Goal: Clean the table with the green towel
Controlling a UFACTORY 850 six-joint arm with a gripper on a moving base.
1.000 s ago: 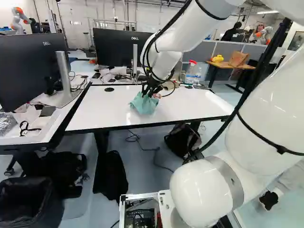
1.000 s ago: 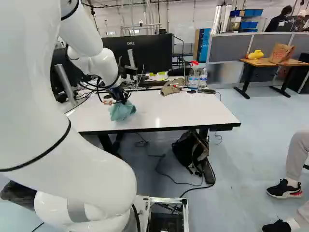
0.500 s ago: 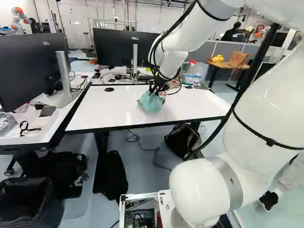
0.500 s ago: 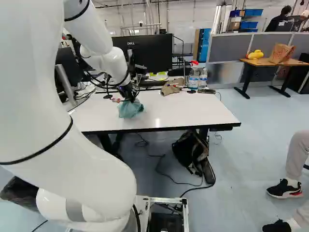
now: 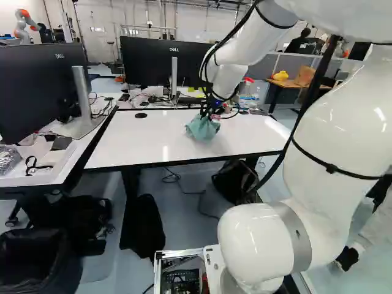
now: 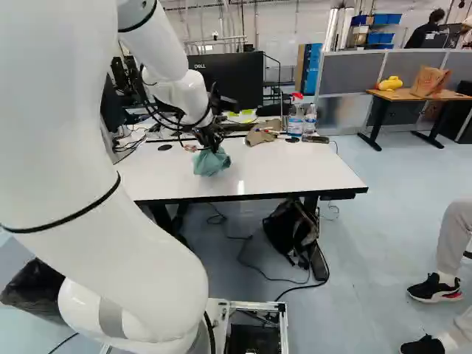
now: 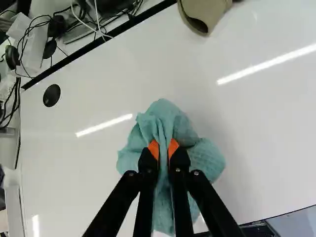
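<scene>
Green towel (image 7: 173,116) pinched in my gripper (image 7: 163,148), bunched right beneath it; next wipe should run along the table (image 6: 295,171) towards the spray bottle (image 6: 296,120).

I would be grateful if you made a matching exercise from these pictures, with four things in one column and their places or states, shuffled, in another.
1. Green towel
2. Spray bottle
3. Backpack
4. Paper bag

A. On the floor
B. On the wooden table
C. Pinched in the gripper
D. Upright beside another bottle

Pairs: 1-C, 2-D, 3-A, 4-B
</scene>
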